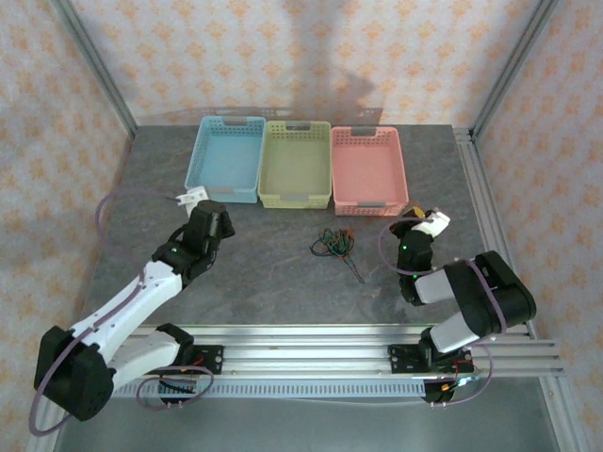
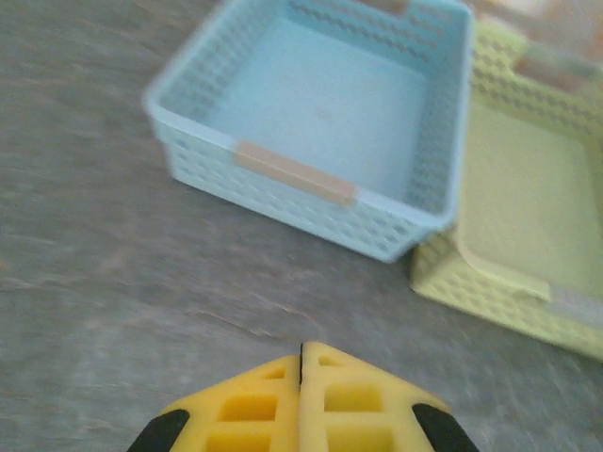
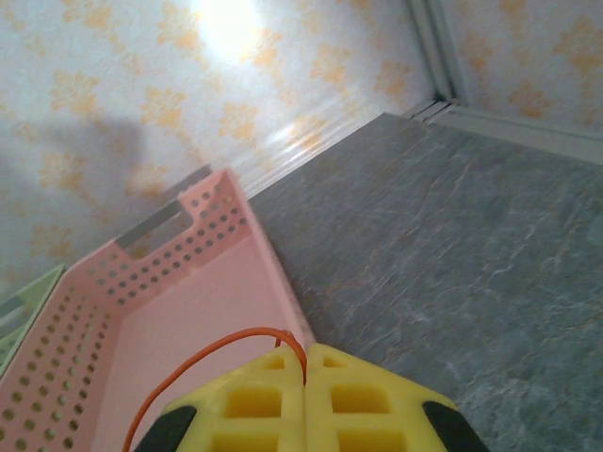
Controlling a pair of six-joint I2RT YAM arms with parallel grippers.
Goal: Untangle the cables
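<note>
**While the right gripper (image 3: 305, 354) pinches one orange cable (image 3: 267, 330), other cables (image 1: 333, 245) lie in a knot mid-table**

From above, we see the cables as a small dark tangle of reddish and black strands just right of the frame's centre. It rests on the grey table (image 1: 273, 282), below the seam between the yellow-green basket (image 1: 295, 199) and the pink basket (image 1: 369, 206). One strand trails toward the lower right. The tangle lies well apart from both grippers.

At the right of that view the right gripper sits near the pink basket's near corner. Its wrist camera shows the yellow fingers (image 3: 367, 400) clenched on the orange cable, which arcs up and away to the lower left beside the basket's wall.

The left gripper (image 2: 301, 352) hangs over bare table in front of the blue basket (image 2: 297, 174), fingers pressed flat together with a thin black cable between them.
</note>
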